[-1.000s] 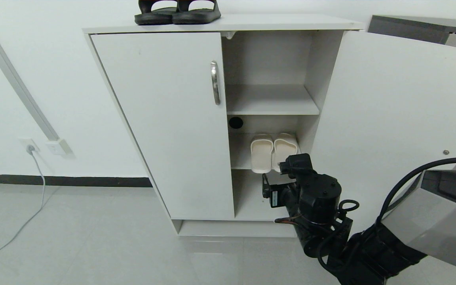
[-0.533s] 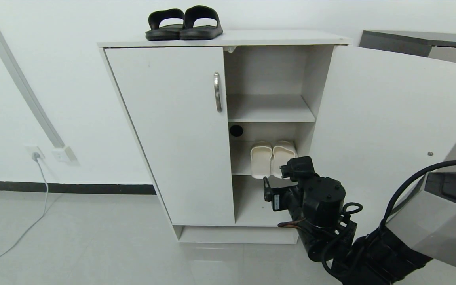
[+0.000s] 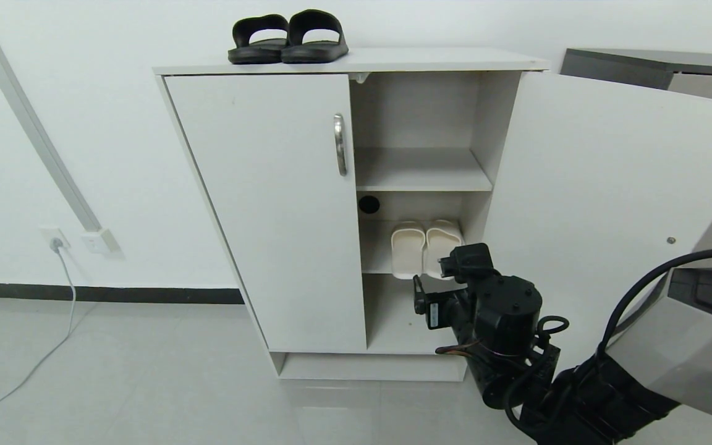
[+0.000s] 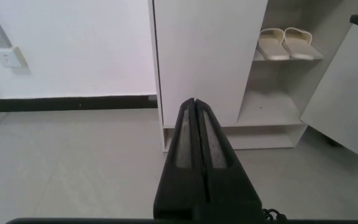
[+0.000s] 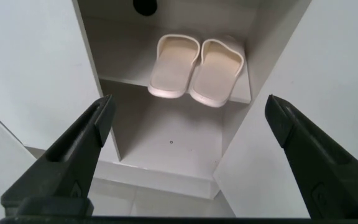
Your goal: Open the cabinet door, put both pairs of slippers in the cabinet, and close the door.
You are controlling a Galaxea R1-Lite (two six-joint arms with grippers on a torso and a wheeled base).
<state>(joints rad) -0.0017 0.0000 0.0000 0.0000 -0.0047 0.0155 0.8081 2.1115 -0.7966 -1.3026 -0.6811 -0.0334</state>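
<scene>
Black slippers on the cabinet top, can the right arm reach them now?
Probably yes: the black slippers sit uncovered on the cabinet top, though the right gripper hangs low, fingers open, by the white slippers.

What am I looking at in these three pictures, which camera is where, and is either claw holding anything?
It's a wheeled robot with two arms, each ending in a two-fingered gripper. The wide picture comes from a camera on its head, looking down at a white cabinet. The other two come from cameras on the wrists, each looking out past its own gripper.

The cabinet's right door stands open and the left door is closed. White slippers sit side by side in the middle compartment. Black slippers sit on top of the cabinet.

The right gripper is open, holds nothing, and points at the white slippers from in front of the open side. The left gripper is shut on nothing, above the floor, facing the cabinet.
</scene>
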